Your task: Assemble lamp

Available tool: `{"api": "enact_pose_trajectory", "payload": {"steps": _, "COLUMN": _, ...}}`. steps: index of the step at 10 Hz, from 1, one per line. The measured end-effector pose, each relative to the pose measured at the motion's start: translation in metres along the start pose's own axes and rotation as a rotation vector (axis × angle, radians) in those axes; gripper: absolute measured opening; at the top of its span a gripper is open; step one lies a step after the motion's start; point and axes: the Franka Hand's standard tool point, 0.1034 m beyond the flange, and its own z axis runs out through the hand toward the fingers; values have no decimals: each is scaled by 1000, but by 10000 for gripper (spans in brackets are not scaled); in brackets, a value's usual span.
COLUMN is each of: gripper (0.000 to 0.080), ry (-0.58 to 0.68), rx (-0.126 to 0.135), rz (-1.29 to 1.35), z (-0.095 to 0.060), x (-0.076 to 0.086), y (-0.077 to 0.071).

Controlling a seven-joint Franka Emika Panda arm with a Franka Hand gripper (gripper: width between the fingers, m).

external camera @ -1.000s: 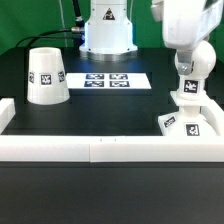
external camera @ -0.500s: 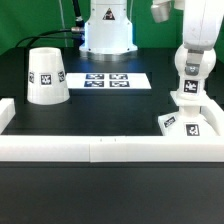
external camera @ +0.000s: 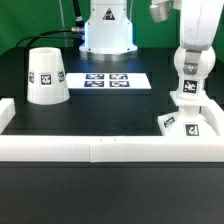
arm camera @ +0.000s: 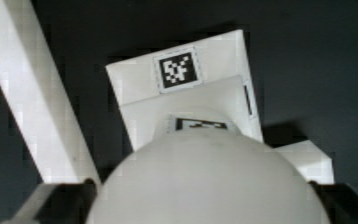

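The pincer (external camera: 187, 97) is clenched on the bulb (external camera: 187, 87), gripping it between its fingers (arm camera: 57, 204), tag facing the exterior camera. Straight below the pincer lies the base (external camera: 182, 125), flat on the table (external camera: 100, 115), close under the bulb; whether the two touch cannot be told. A white wall (external camera: 100, 150) runs just beside the base, below the pincer. The shade (external camera: 46, 75) stands upright, wide end down, well apart from the pincer toward the exterior view's left, with the marker board (external camera: 113, 81) lying between them
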Motion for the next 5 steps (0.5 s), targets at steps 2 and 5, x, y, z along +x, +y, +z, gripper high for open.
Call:
{"api": "enact_pose_trajectory", "payload": {"steps": 2, "gripper": 576, "ry": 1, "rx": -1, "rz": 192, "z": 0, "x": 1, "y": 0}}
{"api": "enact_pose_trajectory", "payload": {"steps": 5, "gripper": 577, "ry": 10, "rx": -3, "rz": 490, "z": 0, "x": 1, "y": 0}}
